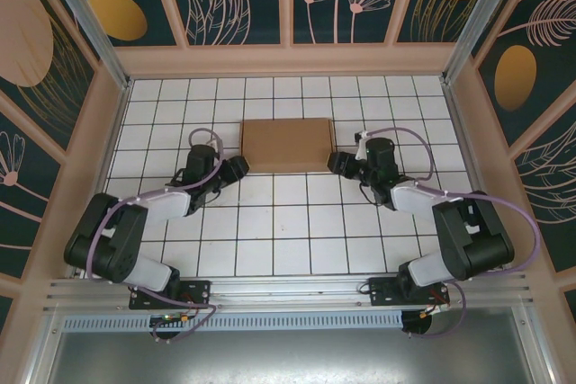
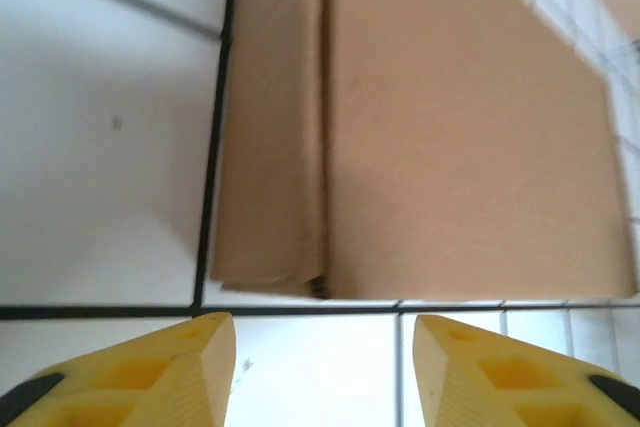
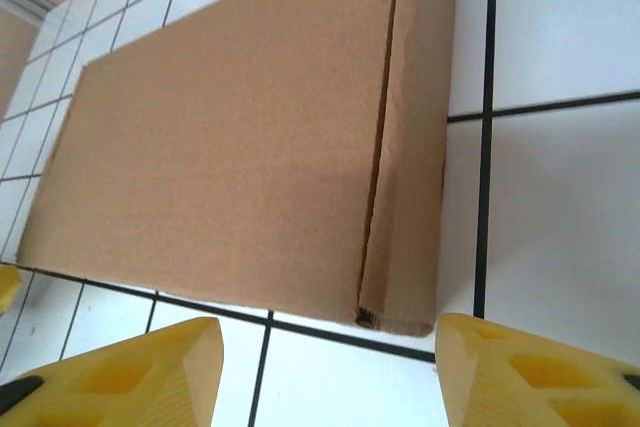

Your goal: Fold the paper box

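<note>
The paper box (image 1: 287, 145) lies in the middle of the tiled table as a closed brown block, lid down and side walls up. My left gripper (image 1: 236, 168) stands open just off its near left corner, apart from it; in the left wrist view the box (image 2: 450, 137) lies beyond the yellow fingertips (image 2: 190, 362), nothing between them. My right gripper (image 1: 340, 165) is open just off the near right corner. The right wrist view has the box (image 3: 230, 147) with its side wall seam ahead of the open gripper (image 3: 325, 372).
The white grid table (image 1: 288, 231) is walled by a beige rim and patterned panels. An aluminium rail (image 1: 288, 290) carries both arm bases at the near edge. Bare tiles lie between the arms in front of the box.
</note>
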Controlling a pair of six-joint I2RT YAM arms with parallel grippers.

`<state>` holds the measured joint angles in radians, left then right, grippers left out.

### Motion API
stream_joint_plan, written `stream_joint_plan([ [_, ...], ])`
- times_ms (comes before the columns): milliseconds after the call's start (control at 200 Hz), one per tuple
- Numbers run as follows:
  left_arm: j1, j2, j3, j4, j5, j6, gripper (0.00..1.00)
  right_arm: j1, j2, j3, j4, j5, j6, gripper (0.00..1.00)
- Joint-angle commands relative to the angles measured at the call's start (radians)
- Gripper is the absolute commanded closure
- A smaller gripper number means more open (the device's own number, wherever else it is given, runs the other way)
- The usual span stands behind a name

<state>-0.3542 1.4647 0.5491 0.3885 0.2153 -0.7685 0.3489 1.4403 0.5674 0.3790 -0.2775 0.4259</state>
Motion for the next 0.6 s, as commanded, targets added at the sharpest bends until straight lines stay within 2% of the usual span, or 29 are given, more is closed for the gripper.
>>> stream_joint_plan([
  [0, 0.018, -0.017, 0.075, -0.031, -0.041, 0.070, 0.46, -0.011, 0.011, 0.078, -0.057, 0.032, -0.006, 0.43],
  [125, 0.045, 0.051, 0.176, -0.085, -0.033, 0.102, 0.43, -0.037, 0.060, 0.148, -0.111, 0.065, 0.002, 0.44],
  [175, 0.061, 0.047, 0.199, -0.095, -0.061, 0.122, 0.37, -0.054, 0.051, 0.160, -0.109, 0.080, -0.010, 0.42],
  [200, 0.066, 0.035, 0.201, -0.091, -0.081, 0.139, 0.29, -0.057, 0.034, 0.156, -0.096, 0.100, -0.021, 0.37],
  [215, 0.068, 0.022, 0.201, -0.088, -0.099, 0.151, 0.13, -0.057, 0.023, 0.153, -0.086, 0.117, -0.028, 0.31],
  [225, 0.069, 0.014, 0.200, -0.085, -0.118, 0.159, 0.04, -0.057, 0.014, 0.150, -0.076, 0.129, -0.033, 0.25],
  [240, 0.069, 0.000, 0.197, -0.083, -0.141, 0.175, 0.02, -0.057, -0.003, 0.143, -0.061, 0.145, -0.040, 0.09],
  [250, 0.069, -0.009, 0.196, -0.080, -0.157, 0.185, 0.01, -0.057, -0.012, 0.139, -0.050, 0.154, -0.044, 0.03],
  [265, 0.070, -0.026, 0.195, -0.078, -0.178, 0.201, 0.01, -0.057, -0.030, 0.130, -0.034, 0.165, -0.049, 0.01],
  [305, 0.070, -0.071, 0.191, -0.085, -0.249, 0.247, 0.01, -0.057, -0.079, 0.108, 0.000, 0.206, -0.058, 0.01],
  [400, 0.070, -0.212, 0.152, -0.099, -0.501, 0.322, 0.01, -0.053, -0.197, 0.071, 0.030, 0.378, -0.081, 0.01],
  [505, 0.072, -0.402, 0.003, 0.078, -0.642, 0.420, 0.08, -0.058, -0.305, 0.009, 0.064, 0.668, -0.100, 0.01],
  [525, 0.073, -0.432, -0.030, 0.124, -0.681, 0.433, 0.02, -0.060, -0.325, -0.010, 0.089, 0.710, -0.127, 0.01],
  [556, 0.073, -0.464, -0.077, 0.192, -0.751, 0.462, 0.01, -0.063, -0.354, -0.045, 0.141, 0.733, -0.194, 0.01],
  [596, 0.075, -0.484, -0.121, 0.246, -0.862, 0.484, 0.01, -0.065, -0.389, -0.102, 0.226, 0.688, -0.324, 0.01],
])
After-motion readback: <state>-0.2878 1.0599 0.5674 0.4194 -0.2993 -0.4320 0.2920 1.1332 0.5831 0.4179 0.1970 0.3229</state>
